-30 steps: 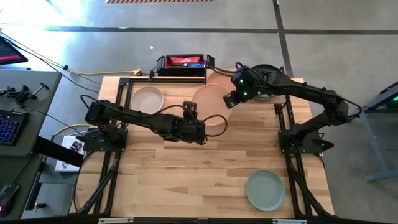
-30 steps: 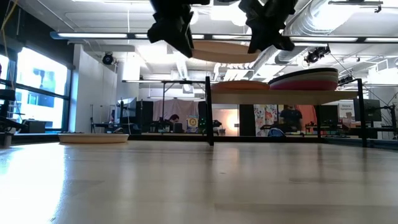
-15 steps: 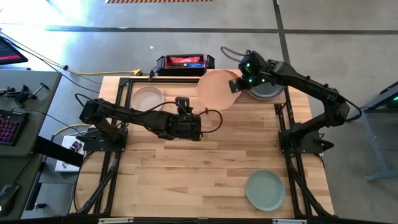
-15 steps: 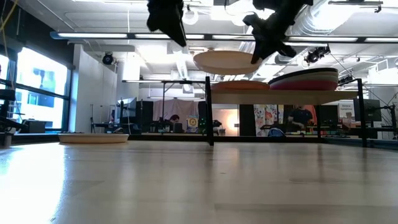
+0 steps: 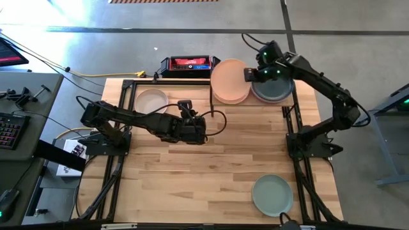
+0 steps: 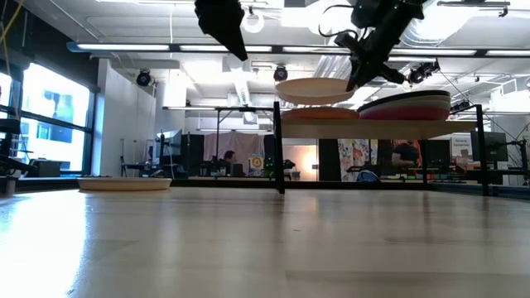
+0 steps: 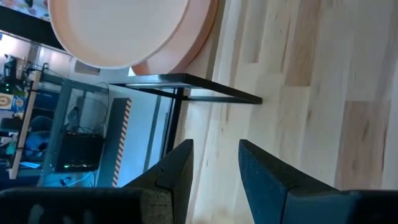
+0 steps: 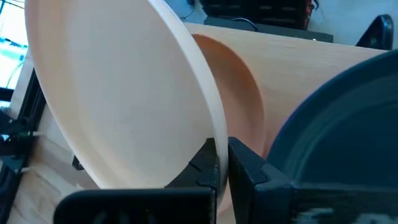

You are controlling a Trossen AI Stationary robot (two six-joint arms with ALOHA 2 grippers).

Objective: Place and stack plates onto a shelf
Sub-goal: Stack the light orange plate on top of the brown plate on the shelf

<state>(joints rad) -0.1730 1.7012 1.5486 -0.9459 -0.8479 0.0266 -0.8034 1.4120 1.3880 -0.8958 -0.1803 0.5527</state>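
My right gripper point(image 5: 250, 75) is shut on a pale peach plate point(image 5: 229, 81) above the shelf's left half point(image 6: 331, 129). Under it a salmon plate point(image 6: 319, 114) lies on the shelf. On the shelf's right half sits a stack of plates point(image 6: 406, 106) topped by a dark slate plate point(image 5: 275, 89). A cream plate point(image 5: 151, 101) lies flat on the table at far left, and a pale green plate point(image 5: 272, 195) at near right. My left gripper point(image 5: 192, 128) hovers open over the middle of the table, touching nothing. My right gripper pinches the peach plate's rim point(image 8: 214, 134) between its two fingers, on the side that faces the slate plate. The fingers point(image 8: 245, 165) come from the table's right, slanting steeply down. The plate is lifted clear, nearly level, just above the salmon plate point(image 8: 239, 87).
The shelf's black posts and frame point(image 7: 186, 93) stand at the far edge of the table. A red and black box point(image 5: 188, 64) sits behind the table. Bare plank tabletop point(image 5: 211, 172) stretches across the near half. People and desks show in the room beyond.
My right gripper has carried the peach plate from above the table's middle toward the far edge, over the shelf's left half, and the plate has levelled out. My left gripper, which was at the plate's near rim, has come off it and drawn back slightly toward the table's left.
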